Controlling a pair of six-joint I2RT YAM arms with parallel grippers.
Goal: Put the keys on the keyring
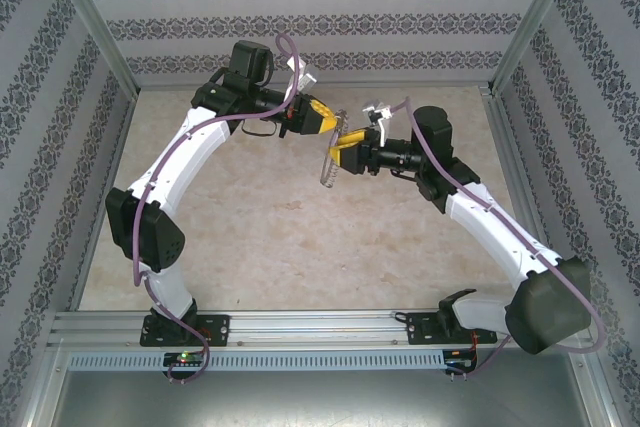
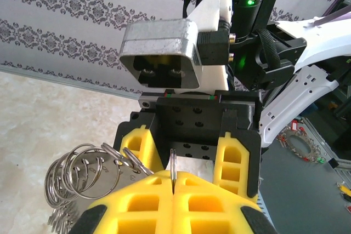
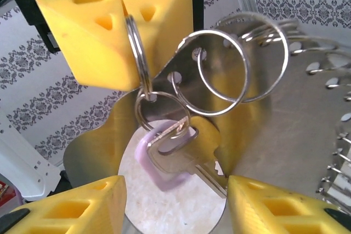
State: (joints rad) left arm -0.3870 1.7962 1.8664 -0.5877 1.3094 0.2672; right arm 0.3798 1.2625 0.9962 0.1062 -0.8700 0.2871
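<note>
Both arms meet in the air over the middle of the table. My left gripper is shut on a thin split ring at the rim of the keyring, a flat grey metal plate fringed with silvery rings. Below that pinched ring hangs a small ring carrying the key with its lilac tag. My right gripper is open. Its yellow fingers stand on either side of the key and just under it, the blade tip close to the right one.
The beige tabletop lies well beneath both grippers. Patterned walls and metal frame posts close in the back and both sides. An aluminium rail with the arm bases runs along the near edge.
</note>
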